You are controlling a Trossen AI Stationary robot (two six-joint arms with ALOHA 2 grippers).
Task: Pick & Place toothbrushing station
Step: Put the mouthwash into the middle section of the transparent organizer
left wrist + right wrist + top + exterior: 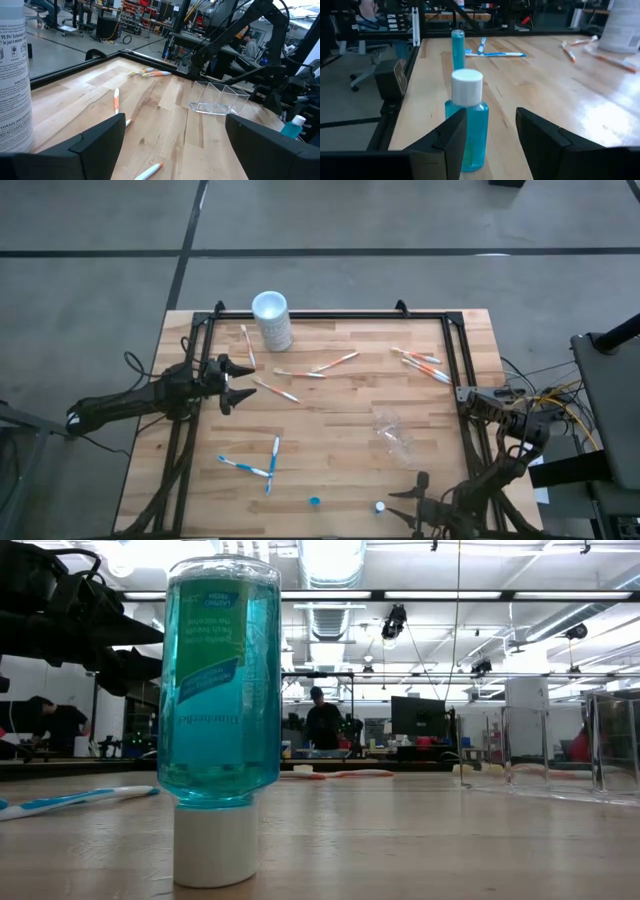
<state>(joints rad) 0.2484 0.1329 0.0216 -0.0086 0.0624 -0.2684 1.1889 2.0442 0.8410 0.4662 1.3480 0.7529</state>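
Standing upright on the wooden table is the clear plastic divided box, toward the right. A tall white wipes canister stands at the far edge. The left gripper is raised near the left rail, its claw spread wide and holding nothing. The right gripper waits at the near edge, its claw partly spread and empty. Orange-and-white toothbrushes lie scattered across the far half. Blue-and-white toothbrushes lie crossed near the front left. Two small bottles of blue liquid stand near the front edge.
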